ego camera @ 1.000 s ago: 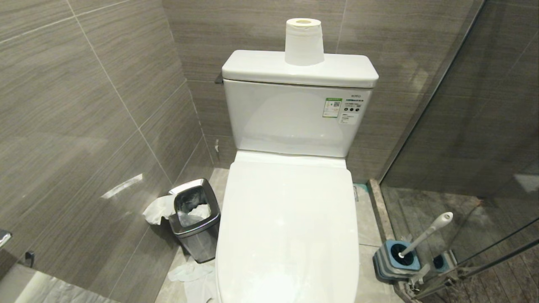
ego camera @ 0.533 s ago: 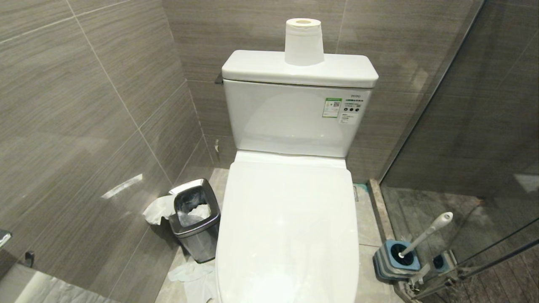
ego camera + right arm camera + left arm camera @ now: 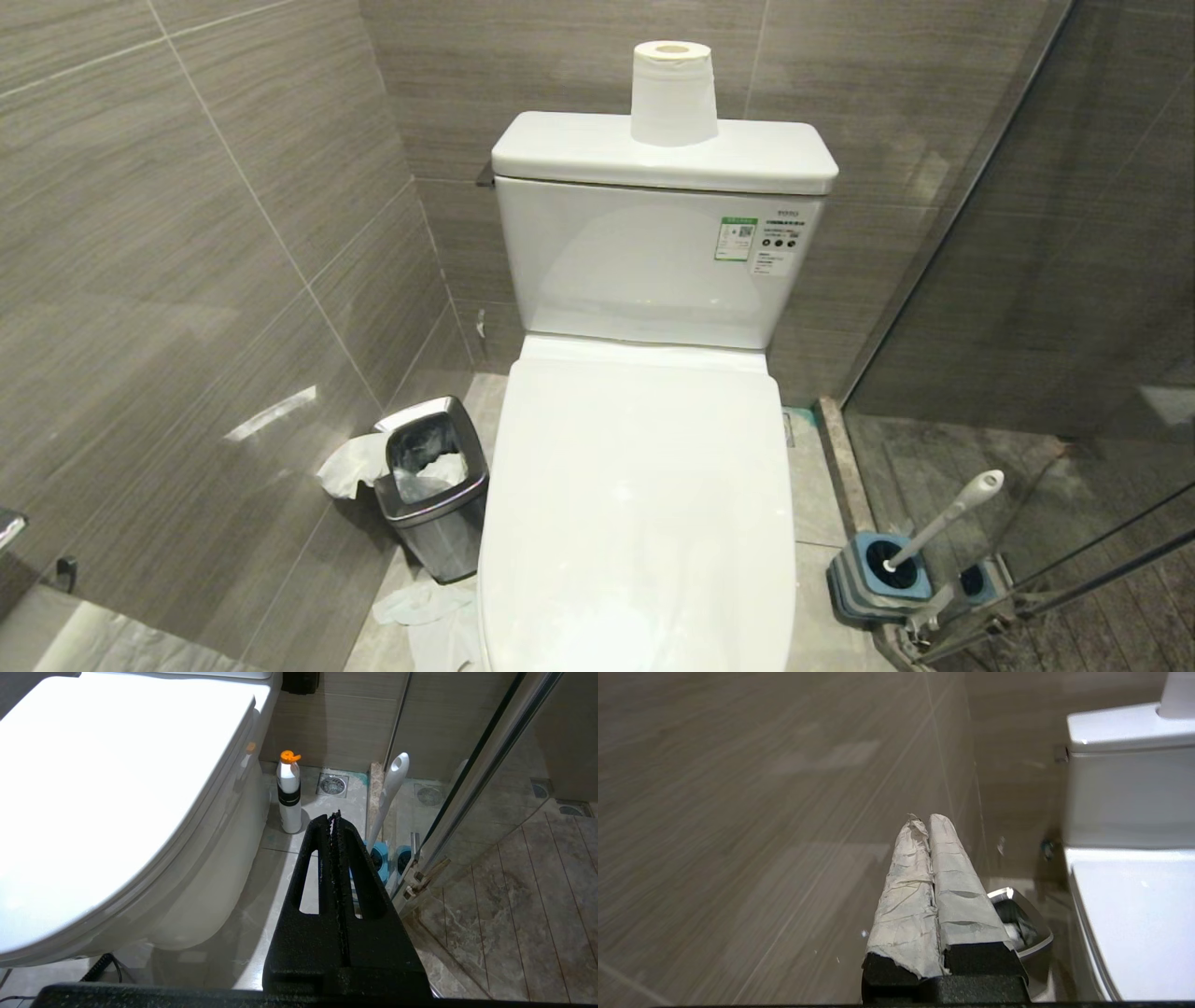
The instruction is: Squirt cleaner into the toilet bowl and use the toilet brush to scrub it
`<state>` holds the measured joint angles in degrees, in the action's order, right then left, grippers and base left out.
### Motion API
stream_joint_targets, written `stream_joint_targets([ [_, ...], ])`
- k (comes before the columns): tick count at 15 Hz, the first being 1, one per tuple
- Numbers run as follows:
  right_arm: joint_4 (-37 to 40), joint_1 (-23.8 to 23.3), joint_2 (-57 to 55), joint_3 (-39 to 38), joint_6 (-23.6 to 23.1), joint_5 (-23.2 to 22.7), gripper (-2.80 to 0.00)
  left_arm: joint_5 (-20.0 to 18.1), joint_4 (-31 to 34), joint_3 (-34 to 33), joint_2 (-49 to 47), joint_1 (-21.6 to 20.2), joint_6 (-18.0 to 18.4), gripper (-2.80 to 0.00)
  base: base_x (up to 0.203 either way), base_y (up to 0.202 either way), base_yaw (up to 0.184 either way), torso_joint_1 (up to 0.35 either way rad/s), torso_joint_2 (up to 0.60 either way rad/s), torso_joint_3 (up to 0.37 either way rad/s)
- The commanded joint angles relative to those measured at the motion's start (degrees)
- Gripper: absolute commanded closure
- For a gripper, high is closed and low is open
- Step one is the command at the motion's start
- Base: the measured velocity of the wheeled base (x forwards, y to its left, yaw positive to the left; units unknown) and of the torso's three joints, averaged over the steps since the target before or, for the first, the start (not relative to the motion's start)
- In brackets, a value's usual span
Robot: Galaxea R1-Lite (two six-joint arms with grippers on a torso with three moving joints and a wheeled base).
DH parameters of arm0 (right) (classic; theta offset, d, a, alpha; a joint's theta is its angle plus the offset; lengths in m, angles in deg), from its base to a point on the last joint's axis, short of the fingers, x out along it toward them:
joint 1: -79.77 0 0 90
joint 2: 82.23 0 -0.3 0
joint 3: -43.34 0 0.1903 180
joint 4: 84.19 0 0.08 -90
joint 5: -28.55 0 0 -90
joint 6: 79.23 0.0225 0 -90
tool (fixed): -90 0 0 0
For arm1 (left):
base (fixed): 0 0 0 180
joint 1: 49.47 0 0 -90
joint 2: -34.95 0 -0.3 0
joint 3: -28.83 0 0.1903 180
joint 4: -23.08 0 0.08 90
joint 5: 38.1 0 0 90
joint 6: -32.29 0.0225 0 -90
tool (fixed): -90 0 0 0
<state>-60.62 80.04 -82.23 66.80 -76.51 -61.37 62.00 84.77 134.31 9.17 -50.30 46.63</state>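
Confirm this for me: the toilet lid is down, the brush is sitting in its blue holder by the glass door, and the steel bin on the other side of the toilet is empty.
One thing is wrong: the steel bin is not empty. The head view shows crumpled white paper inside it, with more on the floor beside it. The rest holds: the toilet lid is down, and the toilet brush sits in its blue holder by the glass door.
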Motion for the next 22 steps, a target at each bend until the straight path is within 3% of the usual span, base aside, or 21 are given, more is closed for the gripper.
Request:
stream_joint_targets([
  [1,0.02,0.04,-0.09,-0.01,0.01,0.01,0.0,-0.23,-2.83,-6.12,7.27,-0.91,0.64,0.0,0.0,0.0,0.0,0.0,0.0,0.0],
  [8,0.03,0.0,-0.06,-0.01,0.01,0.01,0.0,0.3,-3.25,-22.64,22.17,0.91,1.13,0.0,0.0,0.0,0.0,0.0,0.0,0.0],
  [15,-0.03,0.07,-0.09,-0.01,0.01,0.01,0.0,1.55,-6.07,-33.3,25.74,0.99,-0.42,0.0,0.0,0.0,0.0,0.0,0.0,0.0],
  [17,-0.03,0.08,-0.09,-0.01,0.01,0.01,0.0,1.49,-10.55,-40.8,25.75,1.0,-0.68,0.0,0.0,0.0,0.0,0.0,0.0,0.0],
  [22,-0.03,0.07,-0.08,-0.01,0.01,0.01,0.0,1.14,-34.98,-67.52,25.7,1.01,-1.03,0.0,0.0,0.0,0.0,0.0,0.0,0.0],
])
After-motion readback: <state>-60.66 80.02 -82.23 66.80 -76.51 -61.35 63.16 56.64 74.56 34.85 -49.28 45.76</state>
